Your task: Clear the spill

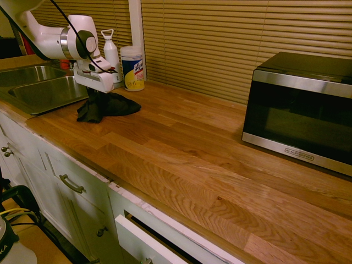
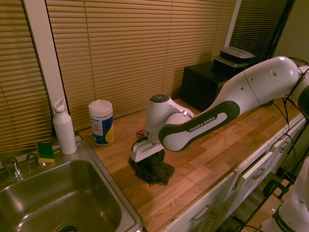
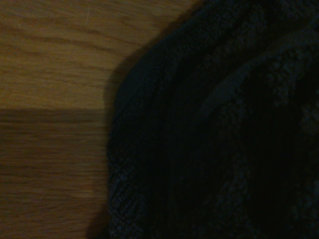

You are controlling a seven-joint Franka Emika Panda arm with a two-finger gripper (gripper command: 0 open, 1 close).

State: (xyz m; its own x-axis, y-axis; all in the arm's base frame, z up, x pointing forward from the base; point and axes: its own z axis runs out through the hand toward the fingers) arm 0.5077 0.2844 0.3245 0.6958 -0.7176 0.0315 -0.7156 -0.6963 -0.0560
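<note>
A crumpled black cloth (image 1: 107, 105) lies bunched on the light wood counter (image 1: 192, 148), close to the sink. My gripper (image 1: 94, 91) points straight down into the top of the cloth and is shut on it. The second exterior view shows the same: the gripper (image 2: 150, 155) pressed into the black cloth (image 2: 153, 170) near the sink. The cloth (image 3: 224, 129) fills most of the wrist view, with bare wood beside it. The spill is hidden or out of view; no dark blotches show on the bare wood.
A steel sink (image 2: 58, 203) sits right beside the cloth. A wipes canister (image 2: 101, 122), a white bottle (image 2: 63, 126) and a sponge (image 2: 46, 152) stand along the back by the blinds. A microwave (image 1: 302, 110) occupies the counter's far end.
</note>
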